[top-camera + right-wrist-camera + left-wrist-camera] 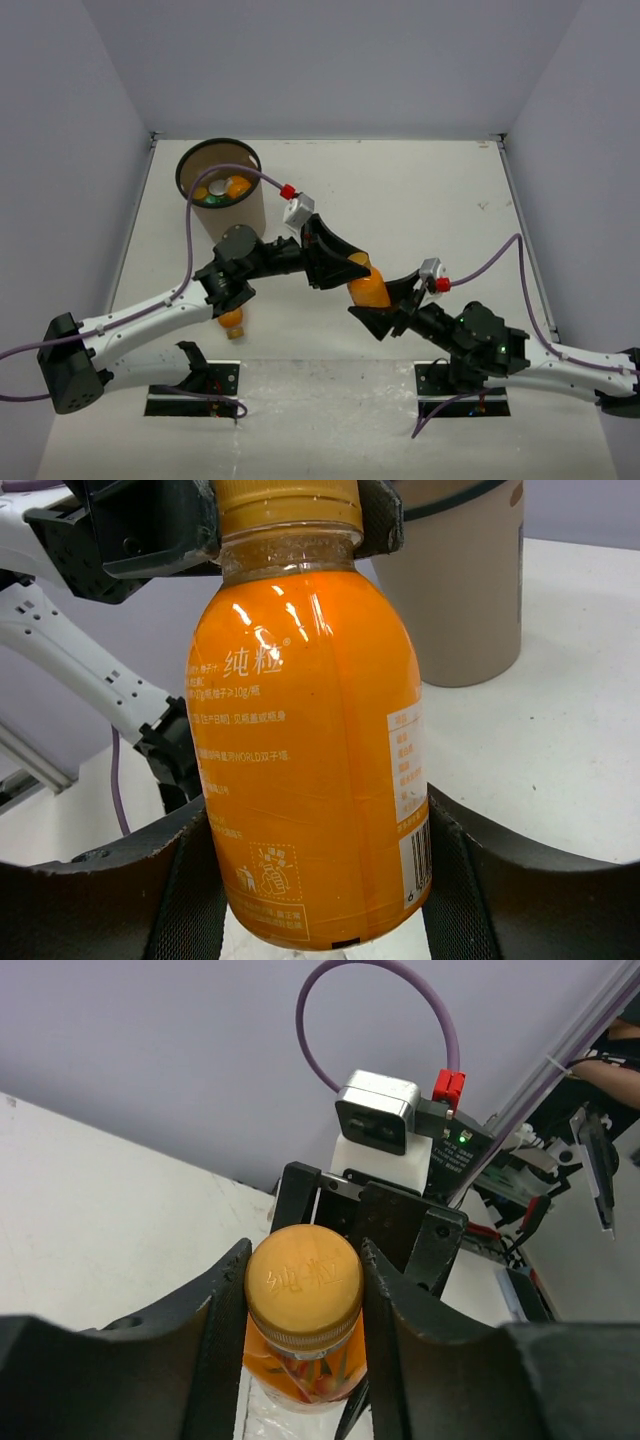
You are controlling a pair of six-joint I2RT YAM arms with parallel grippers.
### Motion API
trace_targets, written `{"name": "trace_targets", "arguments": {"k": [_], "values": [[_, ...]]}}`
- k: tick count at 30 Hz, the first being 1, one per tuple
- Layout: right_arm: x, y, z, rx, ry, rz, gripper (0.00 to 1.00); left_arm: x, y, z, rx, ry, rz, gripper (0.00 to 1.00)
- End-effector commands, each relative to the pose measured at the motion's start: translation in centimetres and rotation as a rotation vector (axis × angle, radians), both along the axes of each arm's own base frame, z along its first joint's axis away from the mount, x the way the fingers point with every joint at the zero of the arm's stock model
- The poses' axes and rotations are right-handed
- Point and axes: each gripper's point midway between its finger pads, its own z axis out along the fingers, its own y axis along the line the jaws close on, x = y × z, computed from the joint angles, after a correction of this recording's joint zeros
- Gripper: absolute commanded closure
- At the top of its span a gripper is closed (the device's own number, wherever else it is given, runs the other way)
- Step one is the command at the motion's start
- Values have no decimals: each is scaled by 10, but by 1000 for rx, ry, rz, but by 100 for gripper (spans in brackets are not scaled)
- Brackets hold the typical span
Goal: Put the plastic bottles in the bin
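An orange plastic bottle [368, 287] hangs in the air between my two arms at mid-table. My left gripper [350, 265] is shut on its orange cap [303, 1280], a finger [225, 1305] pressed against each side. My right gripper [386, 302] is shut on the lower body of the same bottle [310, 740], its pads [455, 870] against both sides. The bin [242, 222], a brown cylinder with a dark rim, stands at the far left and holds several bottles [226, 187], orange and green. Another orange bottle [232, 322] lies on the table, partly hidden under my left arm.
In the right wrist view the bin [460, 590] rises just behind the held bottle. Grey walls close the table on three sides. Purple cables [190, 235] loop from both wrists. The arm bases sit at the near edge.
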Motion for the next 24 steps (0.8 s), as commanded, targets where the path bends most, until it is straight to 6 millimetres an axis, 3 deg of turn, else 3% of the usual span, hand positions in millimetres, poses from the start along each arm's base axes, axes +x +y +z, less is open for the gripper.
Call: {"name": "trace_targets", "arguments": {"k": [1, 2, 3, 4, 5, 6, 7, 8, 9, 10, 11, 12, 13, 14, 16, 18, 19, 22, 24], "values": [[-4, 2, 23, 42, -29, 22, 87, -1, -4, 29, -69, -55, -12, 100], [-3, 1, 24, 43, -28, 15, 84, -1, -6, 25, -52, -47, -14, 100], [0, 1, 21, 33, -20, 2, 71, 2, -6, 28, -52, -49, -8, 100], [9, -5, 19, 46, 21, -64, 3, 3, -6, 23, -25, -34, 1, 100], [19, -11, 8, 29, 65, -136, 1, 15, -2, 34, -30, -52, 78, 100], [45, -33, -3, 32, 130, -335, 1, 28, 2, 35, -5, -45, 158, 100], [54, -48, -25, 9, 228, -441, 1, 62, 18, 40, 60, -24, 370, 100], [60, -60, -34, -5, 260, -521, 1, 83, 30, 40, 107, 0, 503, 100], [67, -73, -42, 29, 323, -616, 1, 123, 70, 12, 271, 78, 805, 100], [67, -79, -44, 29, 352, -643, 1, 140, 95, 13, 328, 85, 950, 100], [66, -89, -60, -40, 368, -677, 1, 161, 122, 39, 320, 89, 1092, 100], [65, -92, -62, -16, 407, -687, 1, 171, 147, 35, 397, 95, 1194, 100], [64, -95, -64, -16, 418, -696, 1, 183, 180, 60, 379, 91, 1352, 100], [63, -98, -69, -35, 425, -704, 1, 200, 208, 59, 411, 98, 1469, 100], [62, -100, -71, -11, 443, -701, 1, 210, 254, 76, 434, 89, 1681, 100], [61, -100, -71, 3, 454, -691, 1, 229, 287, 67, 512, 115, 1795, 100], [59, -99, -72, 7, 459, -677, 1, 236, 306, 72, 503, 134, 1844, 100], [57, -97, -75, 3, 467, -658, 1, 253, 329, 58, 536, 162, 1895, 100], [54, -93, -77, -18, 470, -636, 1, 262, 331, 49, 551, 174, 1878, 93]]}}
